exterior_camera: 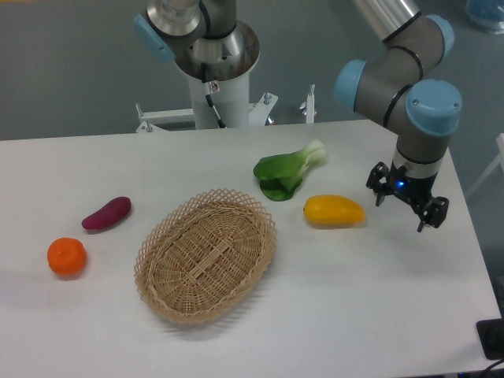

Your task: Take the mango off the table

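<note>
Nearest me, the wicker basket [206,255] sits mid-table [354,315], with the orange [66,257] and purple sweet potato [107,213] off to its left. Behind the basket to the right I see the mango [335,211] lying flat, leafy green [288,172] just behind it. My gripper [406,205] hovers right of the mango, fingers spread wide, holding nothing.

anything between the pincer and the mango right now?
Nothing visible. The pincer hangs open to the right of the mango, with only bare table between them. The green leafy vegetable lies behind the mango's left end, and the basket sits further left, both off that line.
</note>
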{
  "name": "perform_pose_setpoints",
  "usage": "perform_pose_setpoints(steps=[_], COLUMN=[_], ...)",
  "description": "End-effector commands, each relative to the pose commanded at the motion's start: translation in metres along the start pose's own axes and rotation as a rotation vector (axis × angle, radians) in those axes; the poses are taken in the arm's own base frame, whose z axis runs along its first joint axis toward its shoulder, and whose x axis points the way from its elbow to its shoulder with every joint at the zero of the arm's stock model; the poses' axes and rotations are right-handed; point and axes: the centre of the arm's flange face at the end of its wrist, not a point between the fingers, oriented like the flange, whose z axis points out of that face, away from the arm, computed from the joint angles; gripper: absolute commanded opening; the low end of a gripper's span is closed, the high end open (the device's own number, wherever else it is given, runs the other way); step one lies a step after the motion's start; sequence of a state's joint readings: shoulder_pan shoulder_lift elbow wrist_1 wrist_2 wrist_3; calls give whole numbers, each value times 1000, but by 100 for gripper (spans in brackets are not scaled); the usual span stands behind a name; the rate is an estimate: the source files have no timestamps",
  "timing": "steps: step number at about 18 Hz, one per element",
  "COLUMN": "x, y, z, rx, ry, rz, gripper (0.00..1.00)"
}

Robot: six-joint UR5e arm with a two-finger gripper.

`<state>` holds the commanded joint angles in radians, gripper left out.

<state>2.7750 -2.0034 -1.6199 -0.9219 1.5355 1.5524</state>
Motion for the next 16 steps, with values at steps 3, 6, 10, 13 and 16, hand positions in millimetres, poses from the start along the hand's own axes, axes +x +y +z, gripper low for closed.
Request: perform_pose_setpoints(steps=[3,6,10,13,16], x=[0,1,3,9,12], y=[0,-1,-5,-5,-6], z=[0,2,6,14,14], rx=[0,0,-2,4,7], ry=[2,6,14,33,34], rz=[0,0,-7,-9,-9], gripper=[100,100,100,100,100])
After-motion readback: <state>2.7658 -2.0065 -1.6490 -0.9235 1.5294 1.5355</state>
